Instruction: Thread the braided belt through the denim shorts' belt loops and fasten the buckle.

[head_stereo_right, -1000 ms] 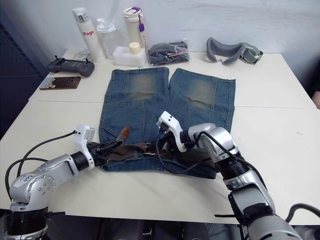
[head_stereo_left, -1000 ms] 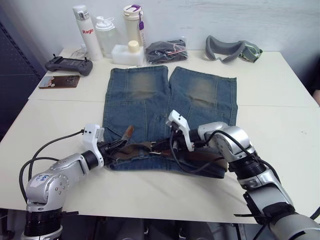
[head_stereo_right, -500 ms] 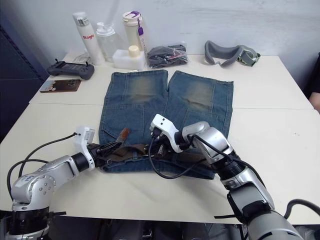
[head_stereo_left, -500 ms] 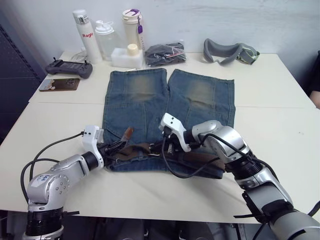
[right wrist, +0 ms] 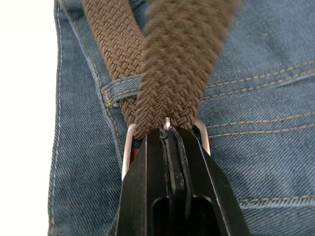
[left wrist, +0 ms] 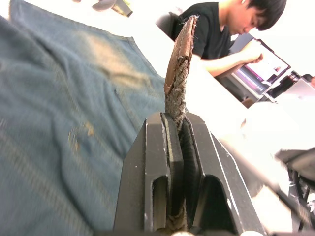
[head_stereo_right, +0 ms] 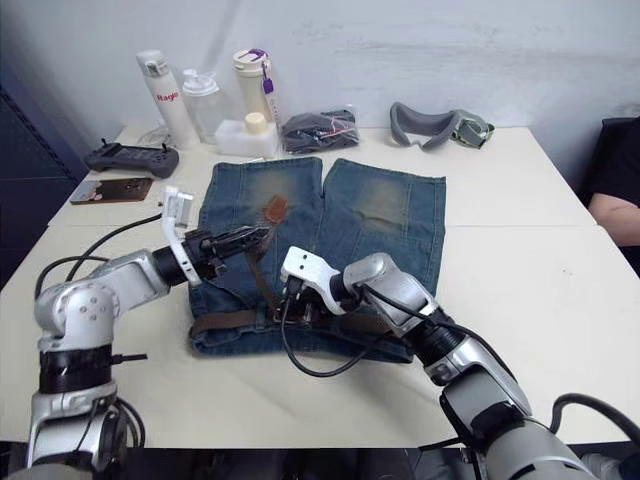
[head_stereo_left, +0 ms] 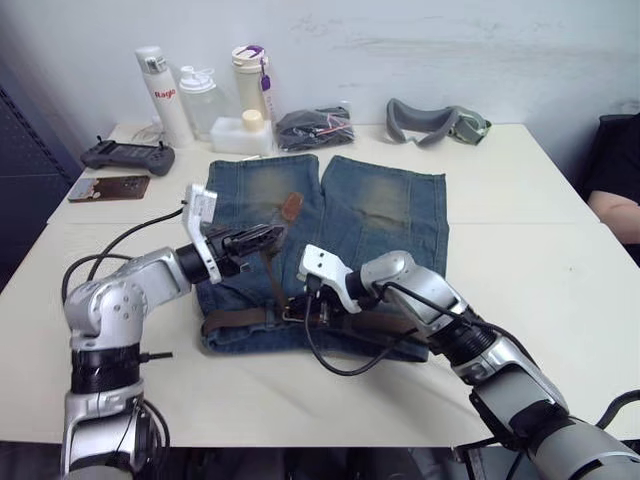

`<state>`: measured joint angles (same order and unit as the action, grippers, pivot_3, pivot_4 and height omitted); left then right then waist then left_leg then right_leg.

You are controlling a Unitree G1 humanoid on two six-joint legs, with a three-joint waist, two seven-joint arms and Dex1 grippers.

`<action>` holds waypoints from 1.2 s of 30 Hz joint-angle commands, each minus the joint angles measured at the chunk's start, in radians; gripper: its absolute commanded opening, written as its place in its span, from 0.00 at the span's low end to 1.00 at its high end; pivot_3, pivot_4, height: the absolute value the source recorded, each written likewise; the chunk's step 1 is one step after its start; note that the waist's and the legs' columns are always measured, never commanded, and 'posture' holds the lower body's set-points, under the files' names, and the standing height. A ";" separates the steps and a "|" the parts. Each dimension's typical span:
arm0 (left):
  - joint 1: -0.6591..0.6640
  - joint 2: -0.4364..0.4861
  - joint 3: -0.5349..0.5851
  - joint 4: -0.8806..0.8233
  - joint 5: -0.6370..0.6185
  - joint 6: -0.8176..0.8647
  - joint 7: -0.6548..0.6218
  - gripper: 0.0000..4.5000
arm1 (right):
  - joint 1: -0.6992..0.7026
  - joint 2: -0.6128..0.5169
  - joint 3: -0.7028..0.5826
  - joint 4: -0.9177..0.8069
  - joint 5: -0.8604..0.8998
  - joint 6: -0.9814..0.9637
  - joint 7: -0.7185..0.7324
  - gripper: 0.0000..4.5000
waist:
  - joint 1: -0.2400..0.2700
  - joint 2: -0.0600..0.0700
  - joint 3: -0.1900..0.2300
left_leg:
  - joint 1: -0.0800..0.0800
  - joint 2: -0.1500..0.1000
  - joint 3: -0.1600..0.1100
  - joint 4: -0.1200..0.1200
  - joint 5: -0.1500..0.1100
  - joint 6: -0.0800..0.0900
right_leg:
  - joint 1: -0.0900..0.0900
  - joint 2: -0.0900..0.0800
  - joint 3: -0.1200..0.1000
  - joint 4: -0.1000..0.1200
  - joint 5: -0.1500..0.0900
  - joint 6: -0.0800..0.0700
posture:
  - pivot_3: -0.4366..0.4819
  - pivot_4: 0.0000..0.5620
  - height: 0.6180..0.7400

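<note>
Your left gripper (left wrist: 173, 129) clamps the dark-brown braided belt's (head_stereo_left: 268, 275) tip, raised at 10 o'clock over the faded blue denim shorts (head_stereo_left: 380, 205). Your right gripper (right wrist: 170, 132), fingers clenched, seemingly pins the silvery metal buckle (right wrist: 129, 147); a slip there drags it along when you pull.

The right gripper (right wrist: 170, 129) covers the near part of the buckle (right wrist: 129, 147), so only the prong's tip shows, and the braided belt (right wrist: 182, 59) is blurred.

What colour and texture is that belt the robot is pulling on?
The braided belt is dark brown with a woven, plaited pattern; the right wrist view shows it best.
</note>
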<state>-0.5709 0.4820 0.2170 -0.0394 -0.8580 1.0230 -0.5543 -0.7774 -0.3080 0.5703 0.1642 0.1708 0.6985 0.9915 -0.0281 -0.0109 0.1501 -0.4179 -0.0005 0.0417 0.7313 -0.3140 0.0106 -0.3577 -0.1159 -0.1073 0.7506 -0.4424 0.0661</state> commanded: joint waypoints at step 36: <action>-0.848 -0.289 -0.082 0.922 0.393 -0.449 -0.401 0.00 | 0.226 0.026 0.163 0.412 -0.369 -0.214 0.010 0.02 | 0.022 0.006 0.005 | 0.015 0.005 0.000 -0.035 0.010 -0.014 | 0.016 0.001 -0.013 -0.037 0.023 0.004 | 0.48 0.27 0.31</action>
<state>-1.3329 0.1884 0.0423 1.0593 -0.4017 0.6169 -0.9743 -0.7435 -0.2648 0.5538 0.2520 -0.0908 0.4011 1.0053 -0.0057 -0.0045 0.1551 -0.4033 0.0046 0.0415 0.6960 -0.3036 -0.0031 -0.3404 -0.1146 -0.1204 0.7137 -0.4191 0.0705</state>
